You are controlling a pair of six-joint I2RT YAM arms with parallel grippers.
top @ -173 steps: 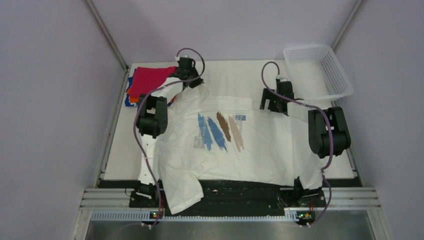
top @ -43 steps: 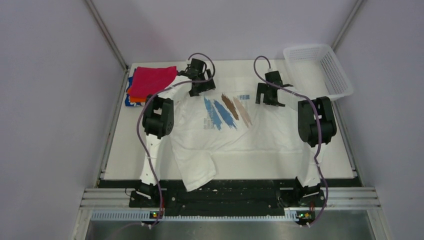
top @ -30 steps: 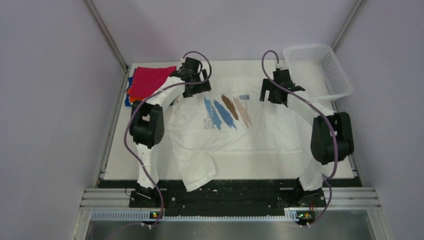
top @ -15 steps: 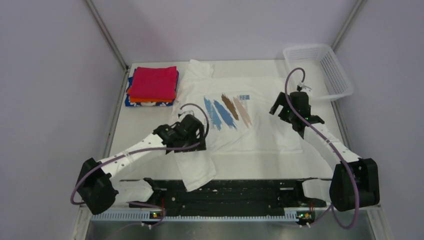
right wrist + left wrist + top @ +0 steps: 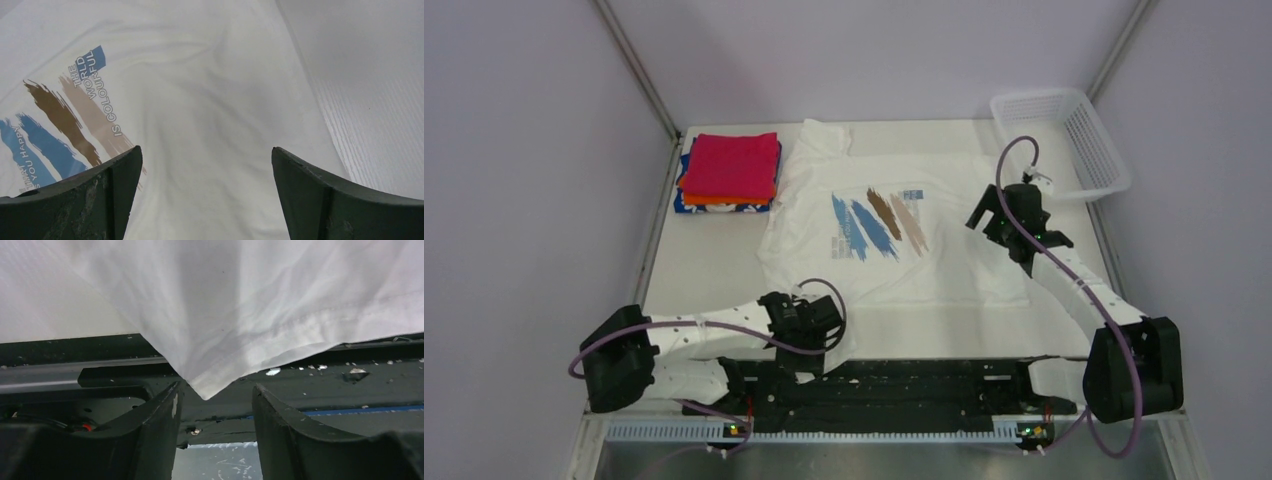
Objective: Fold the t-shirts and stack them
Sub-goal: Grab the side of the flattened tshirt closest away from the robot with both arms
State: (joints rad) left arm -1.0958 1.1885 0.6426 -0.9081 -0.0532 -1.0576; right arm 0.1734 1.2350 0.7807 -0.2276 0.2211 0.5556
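Moved to the near edge of the table (image 5: 704, 285), my left end effector (image 5: 216, 394), unclenched, straddles the limp white t-shirt's (image 5: 944, 262) overhanging corner (image 5: 212, 372), where I would pinch; right end effector (image 5: 205, 152) released.

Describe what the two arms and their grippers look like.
Both arms have white links between bulky black joints: the left arm and the right arm. A purple cable loops along each. The left gripper and right gripper have broad, dark fingers, scuffed at the edges.
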